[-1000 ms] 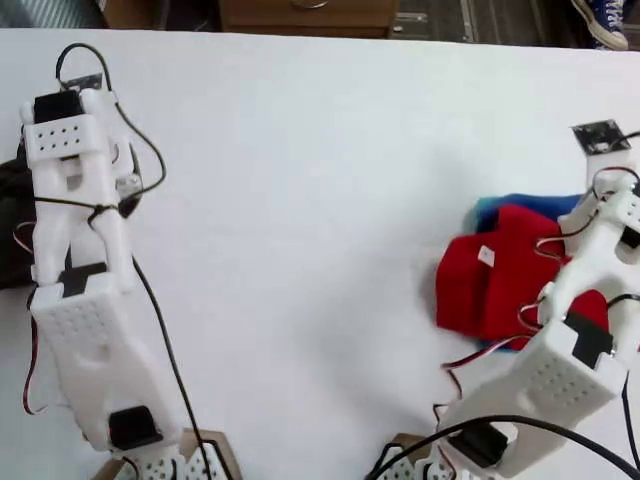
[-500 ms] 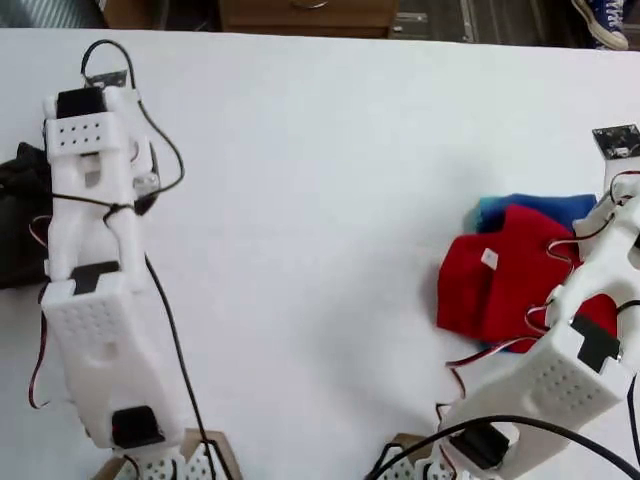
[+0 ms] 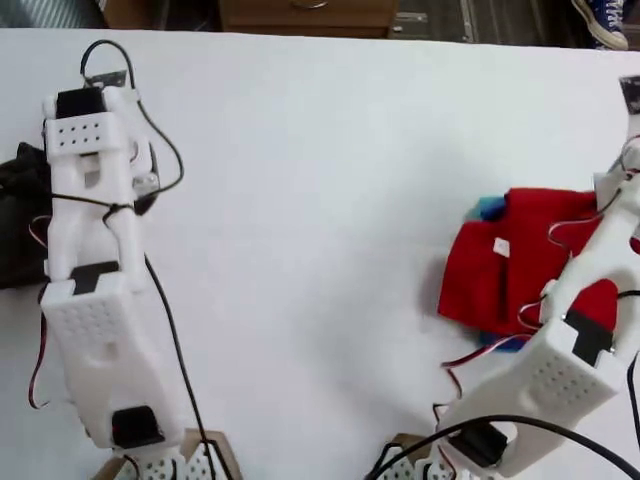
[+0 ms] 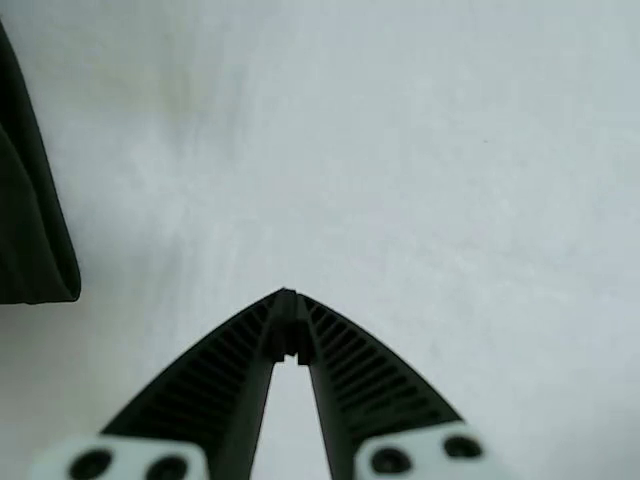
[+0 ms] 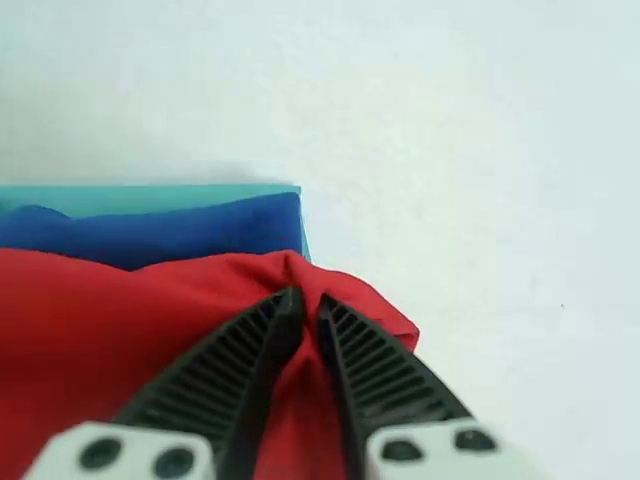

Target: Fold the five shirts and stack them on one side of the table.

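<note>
A red shirt [image 3: 505,265] lies folded at the table's right side, on top of a blue shirt [image 3: 489,208] whose edge peeks out. In the right wrist view my right gripper [image 5: 301,296] is shut on a raised edge of the red shirt [image 5: 110,320], with the blue shirt [image 5: 170,230] and a teal shirt [image 5: 150,198] layered beneath it. A black shirt [image 3: 20,215] sits at the table's left edge beside the left arm [image 3: 90,250]. My left gripper [image 4: 288,303] is shut on nothing, low over bare table, with the black shirt [image 4: 30,210] off to one side.
The white table [image 3: 310,200] is bare between the two arms. Both arm bases stand at the near edge. Furniture and a person's shoe show beyond the far edge.
The right gripper has pulled the red shirt's edge toward the far side, covering most of the blue shirt. The left arm shifted slightly right, then held still.
</note>
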Motion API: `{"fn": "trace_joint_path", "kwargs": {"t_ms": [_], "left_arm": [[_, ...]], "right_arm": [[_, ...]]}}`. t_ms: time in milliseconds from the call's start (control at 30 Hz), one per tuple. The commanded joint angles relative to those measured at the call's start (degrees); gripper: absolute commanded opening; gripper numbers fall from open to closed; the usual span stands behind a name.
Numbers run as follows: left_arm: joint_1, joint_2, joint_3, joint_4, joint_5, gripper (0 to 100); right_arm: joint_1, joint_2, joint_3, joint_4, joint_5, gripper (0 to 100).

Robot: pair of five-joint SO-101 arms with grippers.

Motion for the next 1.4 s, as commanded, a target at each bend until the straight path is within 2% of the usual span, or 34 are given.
{"fn": "trace_joint_path", "kwargs": {"t_ms": [0, 200, 400, 467, 600, 700, 967, 1200, 1367], "left_arm": [[0.53, -0.79, -2.15, 0.97, 0.0, 2], [0.44, -0.79, -2.15, 0.97, 0.0, 2], [0.18, -0.79, -2.15, 0.97, 0.0, 2], [0.18, -0.79, -2.15, 0.97, 0.0, 2], [0.18, -0.79, -2.15, 0.97, 0.0, 2], [0.18, -0.79, -2.15, 0.97, 0.0, 2], [0.18, -0.79, -2.15, 0.97, 0.0, 2], [0.18, -0.79, -2.15, 0.97, -0.09, 2], [-1.05, -0.88, -2.77, 0.88, -0.09, 2]], "right_arm": [[-2.15, -0.22, -1.49, -3.03, -0.44, 2.0], [-3.3, 3.74, 0.44, -6.37, 0.09, 2.7], [-1.98, 3.47, -0.53, -2.51, 0.0, 22.4], [-0.75, 1.45, -1.49, -0.66, -0.53, 25.2], [1.27, -4.26, -1.85, 3.21, -0.53, 24.1], [2.95, -7.08, 0.18, 11.47, -0.18, 22.4], [7.08, -8.31, 7.56, 21.32, 0.09, 3.7], [7.96, -9.36, 17.23, 22.37, 0.09, 4.7], [8.04, -16.92, 19.34, 25.36, 0.44, 4.8]]}}
